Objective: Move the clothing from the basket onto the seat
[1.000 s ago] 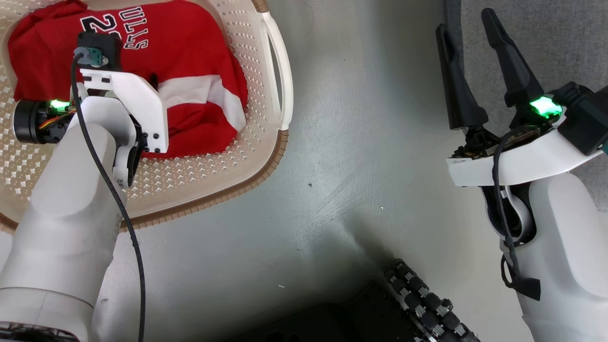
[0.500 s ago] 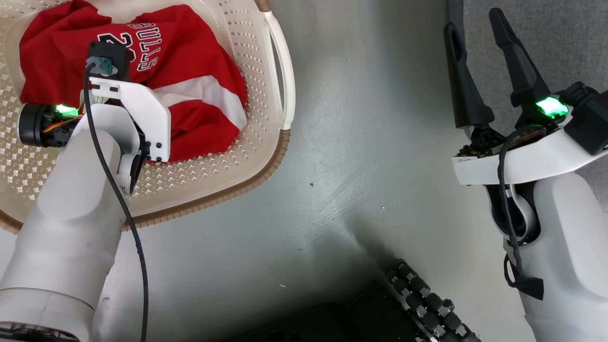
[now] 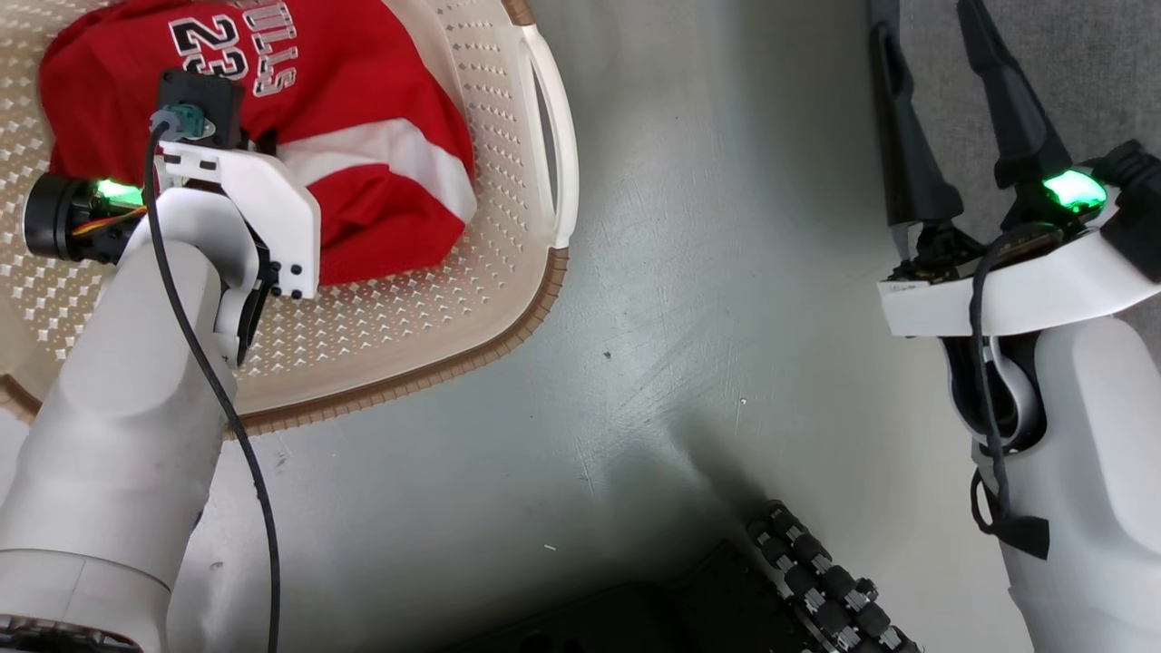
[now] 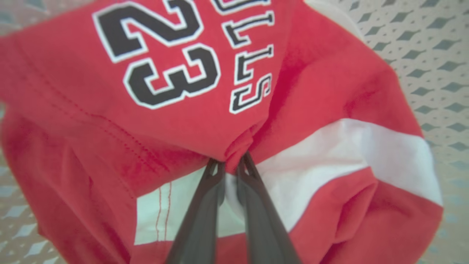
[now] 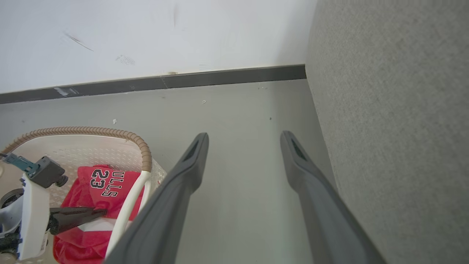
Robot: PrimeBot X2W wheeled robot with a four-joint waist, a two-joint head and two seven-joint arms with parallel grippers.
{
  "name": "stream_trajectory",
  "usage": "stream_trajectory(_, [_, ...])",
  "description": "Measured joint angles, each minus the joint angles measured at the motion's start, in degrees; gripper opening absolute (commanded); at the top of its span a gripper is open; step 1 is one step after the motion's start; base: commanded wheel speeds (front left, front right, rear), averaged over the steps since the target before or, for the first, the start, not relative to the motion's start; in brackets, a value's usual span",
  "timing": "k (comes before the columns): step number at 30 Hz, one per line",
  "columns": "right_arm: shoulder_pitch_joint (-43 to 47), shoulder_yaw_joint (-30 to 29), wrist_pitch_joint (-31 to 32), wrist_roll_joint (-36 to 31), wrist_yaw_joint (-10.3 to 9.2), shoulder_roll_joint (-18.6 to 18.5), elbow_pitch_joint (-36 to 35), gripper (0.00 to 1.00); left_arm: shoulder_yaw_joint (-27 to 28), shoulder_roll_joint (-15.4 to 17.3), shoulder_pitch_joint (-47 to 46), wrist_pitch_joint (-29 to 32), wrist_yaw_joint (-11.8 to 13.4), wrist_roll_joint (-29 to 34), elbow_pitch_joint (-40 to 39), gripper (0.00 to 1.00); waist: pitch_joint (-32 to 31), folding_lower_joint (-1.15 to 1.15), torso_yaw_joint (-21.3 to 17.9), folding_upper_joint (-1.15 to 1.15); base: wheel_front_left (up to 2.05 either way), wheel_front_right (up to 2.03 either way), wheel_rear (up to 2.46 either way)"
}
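Observation:
The clothing [image 3: 363, 91], a red garment with a white band and dark "BULLS 23" lettering, lies bunched in the cream basket [image 3: 508, 336] at the upper left of the head view. In the left wrist view my left gripper [image 4: 231, 165] is shut on a fold of the red clothing [image 4: 311, 91] just below the lettering. The right wrist view shows the same pinch from the side, the left gripper [image 5: 99, 212] biting the cloth [image 5: 88, 198]. My right gripper [image 3: 943, 54] stands open and holds nothing, beside the grey seat [image 3: 1088, 73].
Grey floor [image 3: 689, 272] lies between the basket and the seat. My dark wheeled base [image 3: 798, 580] shows at the bottom of the head view. A white wall with a dark skirting board [image 5: 220, 79] runs behind the basket rim [image 5: 110, 132] and the seat [image 5: 395, 128].
My left gripper has closed on the garment and the cloth has bunched up around it, the lettering shifting. The head camera has shifted slightly. The right gripper stays open.

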Motion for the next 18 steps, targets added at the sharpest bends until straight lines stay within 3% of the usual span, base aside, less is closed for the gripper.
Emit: stream_trajectory(18, [-1.8, -1.2, 0.0, -2.5, 0.00, 0.0, 2.1, 1.00, 0.7, -0.2, 4.4, -9.2, -3.0, -1.7, -6.9, 0.00, -4.3, 0.00, 3.5, 0.00, 0.00, 0.00, 0.00])
